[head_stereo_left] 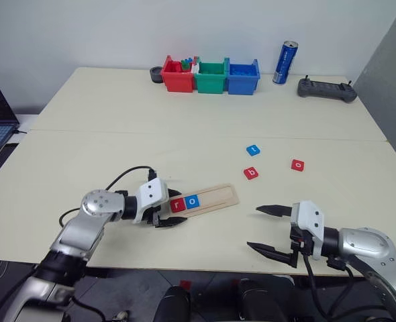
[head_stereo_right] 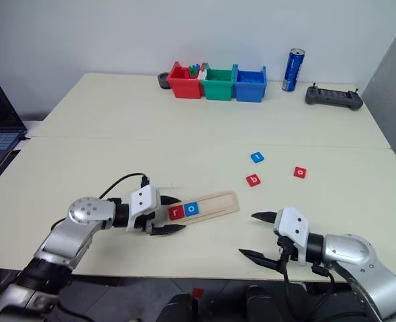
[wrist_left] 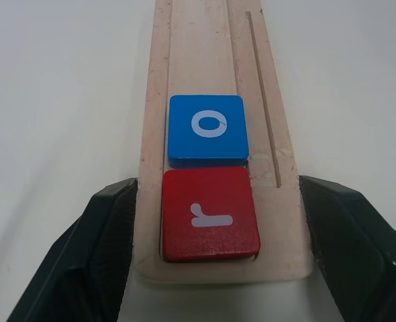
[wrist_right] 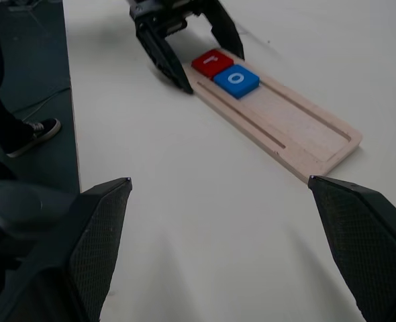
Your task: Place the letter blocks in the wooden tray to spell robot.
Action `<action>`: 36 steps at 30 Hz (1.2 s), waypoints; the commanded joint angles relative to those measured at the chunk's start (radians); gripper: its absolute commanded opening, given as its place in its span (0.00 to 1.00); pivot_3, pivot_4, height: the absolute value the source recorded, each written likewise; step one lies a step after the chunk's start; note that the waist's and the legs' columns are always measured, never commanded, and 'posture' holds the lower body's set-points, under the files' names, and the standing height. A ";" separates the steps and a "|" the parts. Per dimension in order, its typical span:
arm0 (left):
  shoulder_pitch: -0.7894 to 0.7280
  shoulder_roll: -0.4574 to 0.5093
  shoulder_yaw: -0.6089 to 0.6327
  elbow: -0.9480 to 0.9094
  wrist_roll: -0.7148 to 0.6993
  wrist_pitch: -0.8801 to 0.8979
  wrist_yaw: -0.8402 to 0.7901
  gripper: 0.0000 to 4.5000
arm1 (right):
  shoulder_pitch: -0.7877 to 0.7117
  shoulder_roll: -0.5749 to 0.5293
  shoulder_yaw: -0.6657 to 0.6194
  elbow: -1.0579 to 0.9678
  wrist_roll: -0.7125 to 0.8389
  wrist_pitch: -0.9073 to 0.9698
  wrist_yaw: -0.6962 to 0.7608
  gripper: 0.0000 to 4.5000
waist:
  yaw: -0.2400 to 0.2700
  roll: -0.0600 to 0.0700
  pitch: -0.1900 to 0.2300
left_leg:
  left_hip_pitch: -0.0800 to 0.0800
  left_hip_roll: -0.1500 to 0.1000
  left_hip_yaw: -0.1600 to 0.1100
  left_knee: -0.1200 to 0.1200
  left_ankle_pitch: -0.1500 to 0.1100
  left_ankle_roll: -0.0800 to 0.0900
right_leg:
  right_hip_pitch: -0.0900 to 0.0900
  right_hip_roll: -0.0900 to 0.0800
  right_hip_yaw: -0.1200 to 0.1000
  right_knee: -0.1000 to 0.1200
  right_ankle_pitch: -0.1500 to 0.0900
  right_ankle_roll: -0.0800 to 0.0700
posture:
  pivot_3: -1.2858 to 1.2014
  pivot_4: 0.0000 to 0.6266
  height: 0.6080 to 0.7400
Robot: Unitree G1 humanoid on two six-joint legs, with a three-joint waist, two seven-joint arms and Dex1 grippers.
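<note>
The wooden tray [head_stereo_left: 208,200] is lying on the pale table [head_stereo_left: 117,134], near the front edge, with its long side slightly slanted. Two letter blocks are sitting in its groove at the left end: a red "r" tile [head_stereo_left: 178,205] and, touching it, a blue "o" tile [head_stereo_left: 192,200]. The rest of the groove is showing bare wood.

The left gripper [head_stereo_left: 166,209] is standing at that left end of the tray, its two black fingers [wrist_left: 111,228] spread apart on both sides of the wood, beside the red tile. They are looking close to the tray's edges, and they are pressing on it.

Three more letter blocks are lying loose on the table behind and to the right of the tray: a red "b" tile [head_stereo_left: 251,173], a blue tile [head_stereo_left: 253,150] and a red "o" tile [head_stereo_left: 297,164].

The right gripper [head_stereo_left: 272,229] is hovering near the front edge, well apart from the tray, with its jaws wide and nothing between them.

At the far side, red, green and blue bins [head_stereo_left: 210,75], a blue can [head_stereo_left: 285,62] and a black controller [head_stereo_left: 327,89] are standing.
</note>
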 commanded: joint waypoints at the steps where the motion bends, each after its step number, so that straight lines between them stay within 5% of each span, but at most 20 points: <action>1: -0.040 -0.017 -0.066 0.065 0.038 -0.062 -0.092 0.75 | 0.027 -0.023 -0.066 -0.068 0.028 0.017 0.001 1.00 | -0.002 0.000 0.000 | 0.000 0.000 0.000 0.000 0.000 0.000 | 0.000 0.000 0.000 0.000 0.000 0.000 | 0.52 0.24 1.00; 13: -0.121 -0.038 -0.107 0.165 0.034 -0.137 -0.264 0.75 | 0.103 -0.072 -0.255 -0.083 0.094 0.096 0.014 1.00 | -0.004 0.000 0.000 | 0.000 0.001 0.000 0.000 0.000 0.000 | 0.000 0.001 0.000 0.001 0.000 -0.001 | 0.52 0.24 1.00; 32: -0.132 -0.086 -0.095 0.152 0.048 -0.046 -0.218 0.75 | 0.062 -0.066 -0.247 -0.080 0.105 0.114 0.007 1.00 | -0.002 0.000 0.000 | 0.000 0.000 0.000 0.001 0.000 0.000 | 0.001 0.001 0.000 0.001 0.000 0.000 | 0.52 0.24 1.00; 36: -0.146 -0.096 -0.088 0.139 0.045 -0.005 -0.205 0.99 | 0.062 -0.067 -0.248 -0.083 0.108 0.120 0.007 1.00 | -0.001 0.000 0.000 | 0.001 0.000 -0.001 0.001 0.000 0.000 | 0.001 0.001 0.000 0.001 0.000 0.000 | 0.52 0.24 1.00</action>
